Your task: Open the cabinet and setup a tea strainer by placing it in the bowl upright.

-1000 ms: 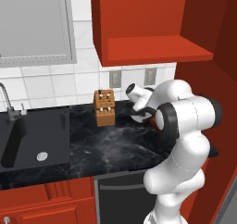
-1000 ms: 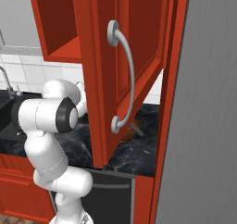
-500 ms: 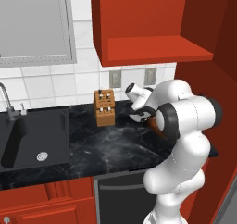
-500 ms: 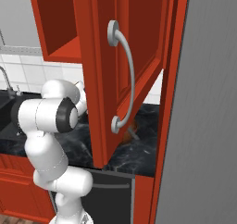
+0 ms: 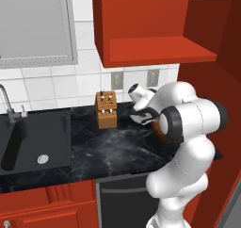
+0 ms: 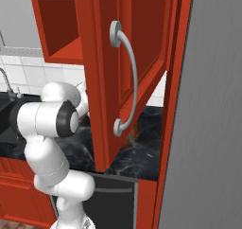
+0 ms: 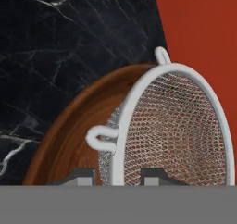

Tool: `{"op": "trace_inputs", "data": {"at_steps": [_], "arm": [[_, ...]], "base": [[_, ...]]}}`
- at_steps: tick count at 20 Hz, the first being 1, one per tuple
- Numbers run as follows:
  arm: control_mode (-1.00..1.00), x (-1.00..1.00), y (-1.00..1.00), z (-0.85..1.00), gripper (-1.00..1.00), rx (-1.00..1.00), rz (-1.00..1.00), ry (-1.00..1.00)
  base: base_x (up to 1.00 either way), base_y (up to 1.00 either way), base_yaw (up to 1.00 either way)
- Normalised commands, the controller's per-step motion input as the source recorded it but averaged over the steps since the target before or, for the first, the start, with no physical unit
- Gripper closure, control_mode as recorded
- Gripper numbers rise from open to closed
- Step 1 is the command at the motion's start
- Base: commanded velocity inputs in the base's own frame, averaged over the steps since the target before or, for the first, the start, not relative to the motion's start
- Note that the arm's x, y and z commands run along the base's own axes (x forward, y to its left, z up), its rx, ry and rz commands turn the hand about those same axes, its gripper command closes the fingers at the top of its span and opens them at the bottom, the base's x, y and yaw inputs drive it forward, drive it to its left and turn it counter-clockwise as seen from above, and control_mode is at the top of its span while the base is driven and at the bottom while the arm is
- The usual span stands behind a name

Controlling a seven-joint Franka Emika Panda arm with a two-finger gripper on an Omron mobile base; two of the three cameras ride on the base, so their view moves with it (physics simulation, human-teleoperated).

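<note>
In the hand view my gripper (image 7: 118, 174) is open around the rim of the tea strainer (image 7: 176, 126), a silver mesh basket tilted on edge, partly inside the brown wooden bowl (image 7: 69, 126). The bowl (image 5: 158, 131) peeks out behind my arm on the black counter, under the cabinet (image 5: 155, 29), whose inside stands open. The gripper (image 5: 147, 118) points down beside the bowl. The cabinet door (image 6: 108, 57) with its silver bar handle (image 6: 131, 76) is swung out toward the camera, and a sliver of the bowl (image 6: 135, 130) shows below it.
A tan knife block (image 5: 106, 109) stands left of the hand on the black marble counter (image 5: 117, 151). A dark sink (image 5: 33, 142) with a faucet (image 5: 7, 102) lies far left. The open door hangs over the counter's front. A grey panel (image 6: 212, 128) closes the right side.
The hand has edged slightly up and left over the bowl. The gripper is open around the strainer's rim.
</note>
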Motion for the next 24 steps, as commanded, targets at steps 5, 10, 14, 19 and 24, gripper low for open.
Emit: {"op": "trace_inputs", "data": {"at_steps": [5, 10, 14, 19, 24], "arm": [[-1.00, -0.24, 0.00, 0.00, 1.00, 0.17, 0.00, 0.00], [-1.00, 0.00, 0.00, -0.14, 1.00, 0.02, 0.00, 0.00], [-1.00, 0.00, 0.00, -0.12, 1.00, 0.02, 0.00, -0.02], [-1.00, 0.00, 0.03, -0.04, 1.00, 0.00, 0.00, -0.01], [-1.00, 0.00, 0.05, -0.02, 1.00, 0.01, 0.00, 0.00]], "base": [[0.00, 0.00, 0.00], [0.00, 0.00, 0.00], [0.00, 0.00, 0.00], [0.00, 0.00, 0.00], [0.00, 0.00, 0.00]]}}
